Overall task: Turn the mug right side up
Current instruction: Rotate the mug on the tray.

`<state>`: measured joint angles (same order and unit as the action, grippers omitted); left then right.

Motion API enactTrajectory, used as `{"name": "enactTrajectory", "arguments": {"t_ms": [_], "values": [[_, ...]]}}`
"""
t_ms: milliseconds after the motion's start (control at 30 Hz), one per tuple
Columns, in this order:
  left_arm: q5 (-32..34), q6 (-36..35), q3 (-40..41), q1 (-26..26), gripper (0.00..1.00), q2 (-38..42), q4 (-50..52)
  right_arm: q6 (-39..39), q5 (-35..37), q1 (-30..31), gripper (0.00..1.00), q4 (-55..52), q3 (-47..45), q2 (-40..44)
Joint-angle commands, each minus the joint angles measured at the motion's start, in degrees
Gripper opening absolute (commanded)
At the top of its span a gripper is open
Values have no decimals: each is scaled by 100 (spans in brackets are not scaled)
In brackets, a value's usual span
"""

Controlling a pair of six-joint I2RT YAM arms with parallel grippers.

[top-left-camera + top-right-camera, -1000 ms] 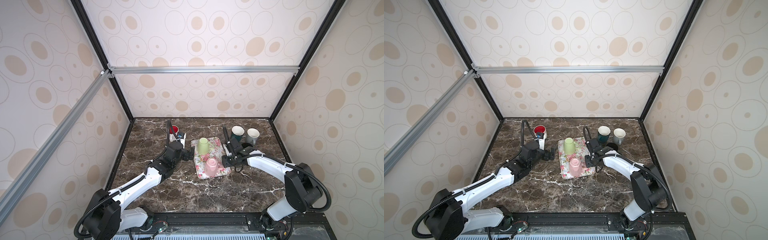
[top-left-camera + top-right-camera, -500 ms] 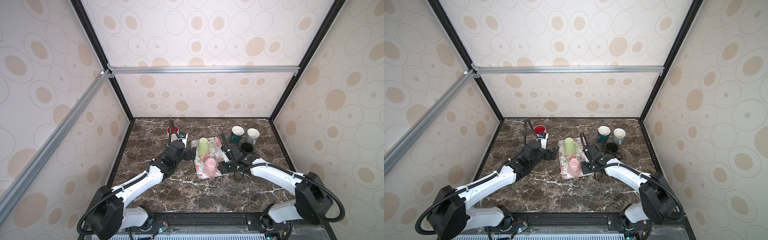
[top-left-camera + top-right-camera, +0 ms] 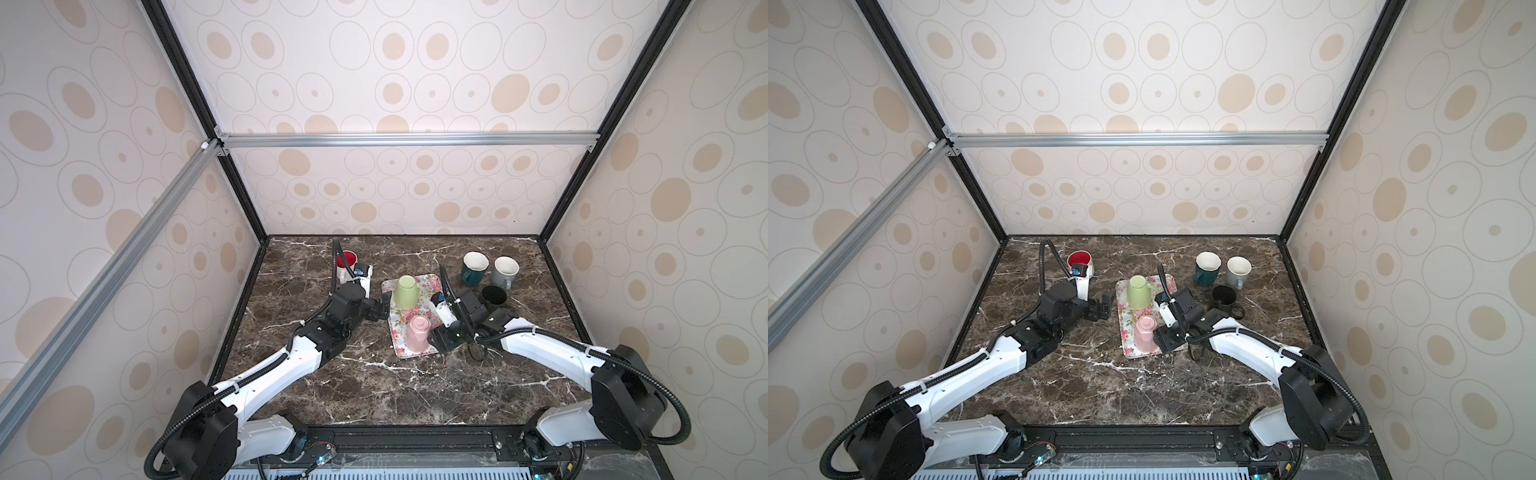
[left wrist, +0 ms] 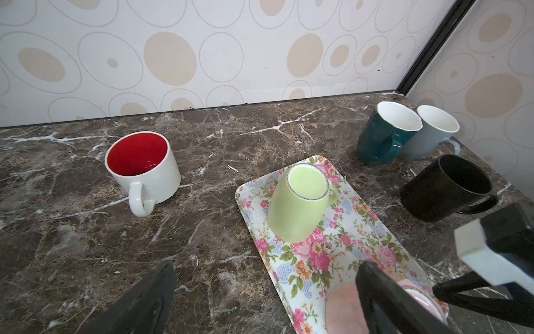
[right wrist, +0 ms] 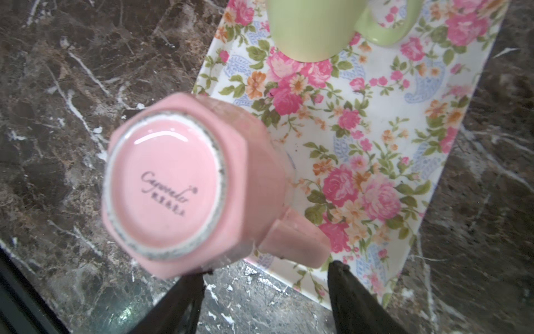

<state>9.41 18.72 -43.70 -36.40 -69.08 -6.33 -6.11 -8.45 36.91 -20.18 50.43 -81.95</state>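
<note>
A pink mug [image 3: 417,338] [image 3: 1144,336] [image 5: 173,188] stands upside down at the near end of the floral tray [image 3: 426,286] [image 5: 375,115]. Its handle [image 5: 294,240] points towards my right gripper [image 3: 435,337] [image 3: 1160,338] [image 5: 267,271]. That gripper is open, with its fingers on either side of the handle and nothing held. A light green mug [image 3: 406,292] [image 4: 297,208] also stands upside down, at the tray's far end. My left gripper [image 3: 382,305] [image 4: 265,266] is wide open and empty at the tray's left edge.
A white mug with a red inside [image 3: 347,262] [image 4: 141,164] stands upright at the back left. A teal mug [image 3: 473,268], a grey mug [image 3: 505,270] and a black mug [image 3: 493,297] stand upright at the back right. Enclosure walls border the marble table.
My right gripper has moved from beside the black mug forward to the pink mug and opened wider. The left gripper has stayed in about the same place beside the tray.
</note>
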Motion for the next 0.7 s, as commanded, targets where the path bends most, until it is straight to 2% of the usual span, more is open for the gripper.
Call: {"name": "enactTrajectory", "arguments": {"t_ms": [0, 400, 667], "values": [[113, 52, 7, -45, 98, 114, 22, 228, -556, 28, 71, 283, 286, -191], [336, -46, 46, -43, 98, 268, 180, 116, -755, 104, 65, 439, 377, -453], [280, 26, 11, -44, 98, 272, 210, -258, -1040, 216, 61, 629, 69, -78]]}}
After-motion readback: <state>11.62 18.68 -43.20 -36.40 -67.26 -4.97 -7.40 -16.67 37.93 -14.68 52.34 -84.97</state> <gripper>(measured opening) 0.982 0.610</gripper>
